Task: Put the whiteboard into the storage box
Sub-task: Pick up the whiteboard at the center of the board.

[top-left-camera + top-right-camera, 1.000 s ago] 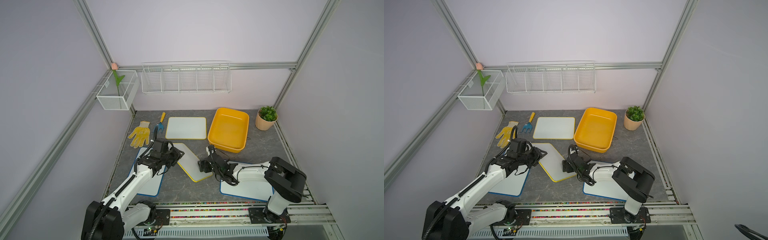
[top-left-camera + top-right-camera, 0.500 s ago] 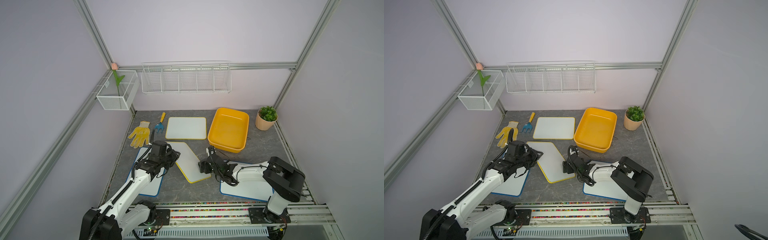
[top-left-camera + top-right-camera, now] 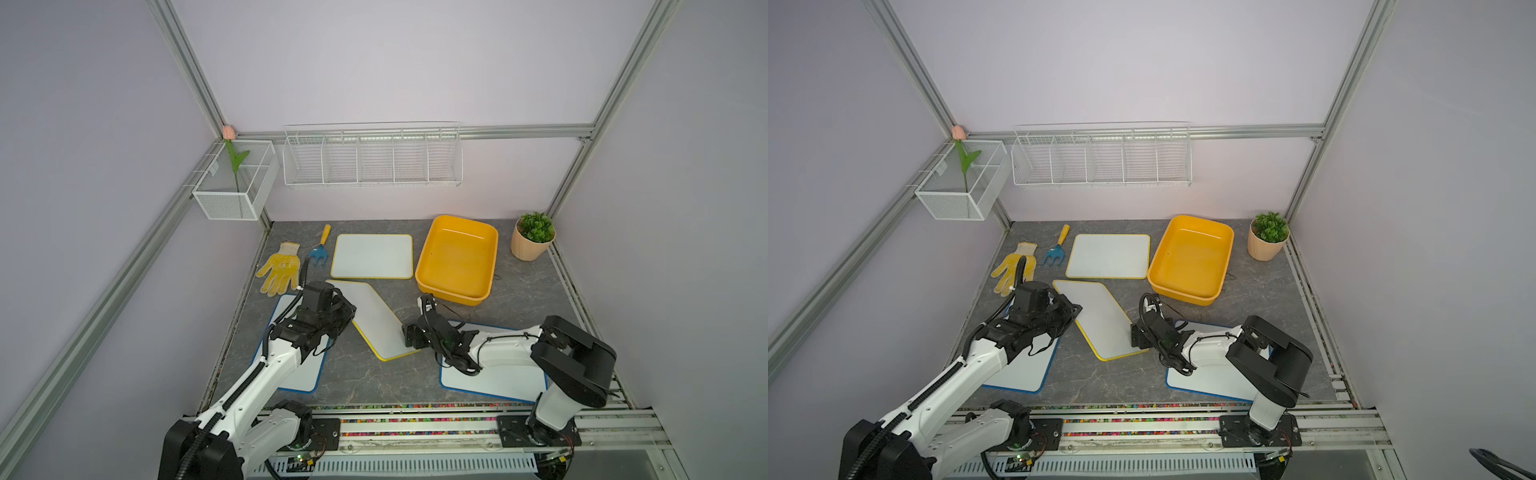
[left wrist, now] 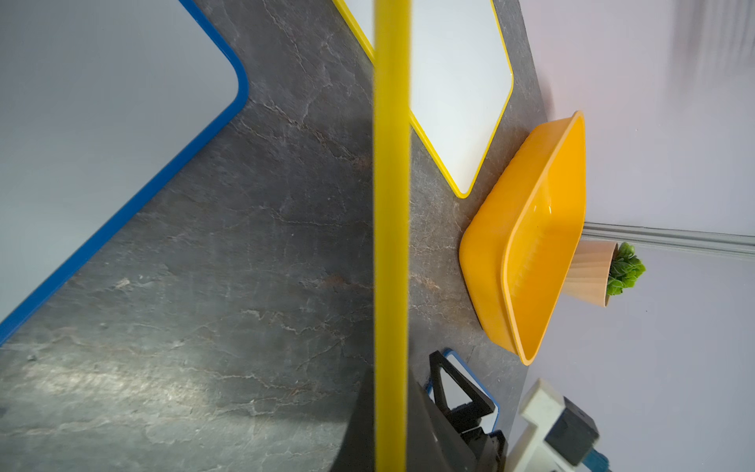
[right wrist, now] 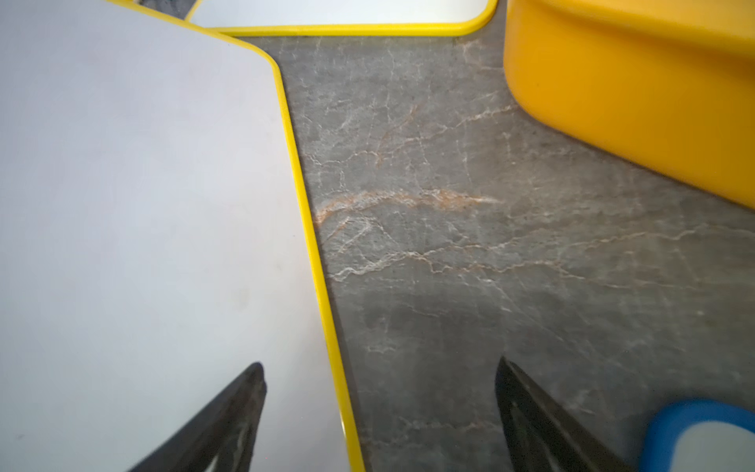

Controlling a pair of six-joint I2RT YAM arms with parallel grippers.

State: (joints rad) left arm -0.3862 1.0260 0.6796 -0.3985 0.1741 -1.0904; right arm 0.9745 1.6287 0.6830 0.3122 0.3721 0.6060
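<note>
Left gripper (image 3: pixel 348 312) clamped on the left rim of the yellow-edged whiteboard (image 3: pixel 376 322), centre of the frame in both top views, right gripper (image 5: pixel 378 367) spread wide astride the board's lower right edge, yellow-orange storage box (image 3: pixel 457 257) apart from the board, toward upper right.

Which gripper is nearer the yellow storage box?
Right. The right gripper straddles an edge of the slanted whiteboard, a short gap from the storage box; the left gripper clamps that board's opposite edge, farther away.
</note>
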